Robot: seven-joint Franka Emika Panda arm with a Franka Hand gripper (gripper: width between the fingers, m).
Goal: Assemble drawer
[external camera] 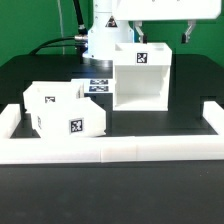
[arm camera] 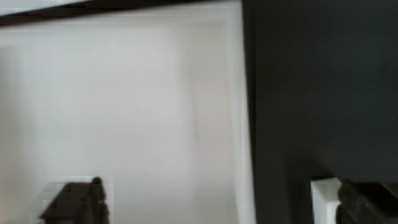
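The drawer housing [external camera: 140, 78], a tall white open-fronted box with a square tag on its top edge, stands at the back right of the black table. Two small white open-top trays [external camera: 50, 100] [external camera: 78, 118] sit close together at the exterior view's left, each with a tag. My gripper [external camera: 162, 38] hangs just above the housing, open wide and empty, its fingers straddling the housing's right wall. In the wrist view the gripper [arm camera: 205, 200] is open over a white panel of the housing [arm camera: 125, 110], with dark table beside it.
The marker board [external camera: 98, 87] lies flat between the trays and the housing. A low white wall strip [external camera: 110, 150] borders the table's front and sides. The robot base [external camera: 100, 42] and cables stand behind.
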